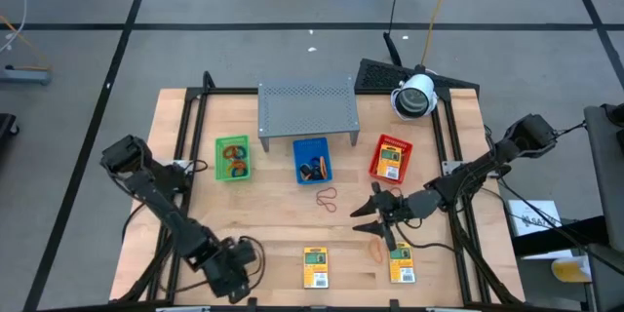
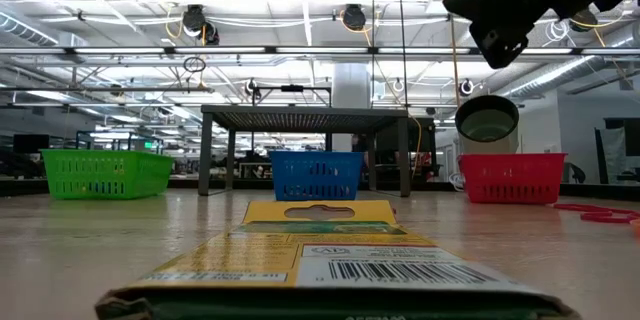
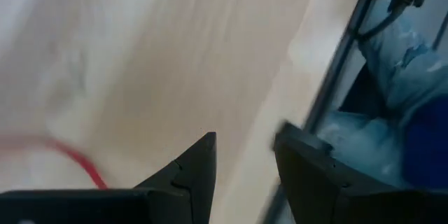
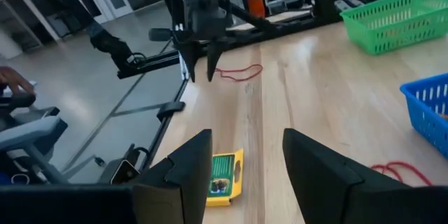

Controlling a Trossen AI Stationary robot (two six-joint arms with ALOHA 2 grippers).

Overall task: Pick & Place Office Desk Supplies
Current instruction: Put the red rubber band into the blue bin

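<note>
The right claw (image 1: 373, 216) hovers released and empty above the worktop (image 1: 283, 210), a packet (image 1: 402, 262) just below-right of it; descending off-centre could push it away. The left claw (image 1: 234, 271), parted and empty, sits near another packet (image 1: 315, 266).

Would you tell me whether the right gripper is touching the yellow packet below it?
Apart. The right wrist view shows the open right gripper raised above the table, with the yellow packet lying flat farther down between its fingers.

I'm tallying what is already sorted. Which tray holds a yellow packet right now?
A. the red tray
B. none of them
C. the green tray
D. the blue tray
A: in the high view a yellow packet lies inside the red tray, while the green tray and blue tray hold only small dark and orange items.
</note>
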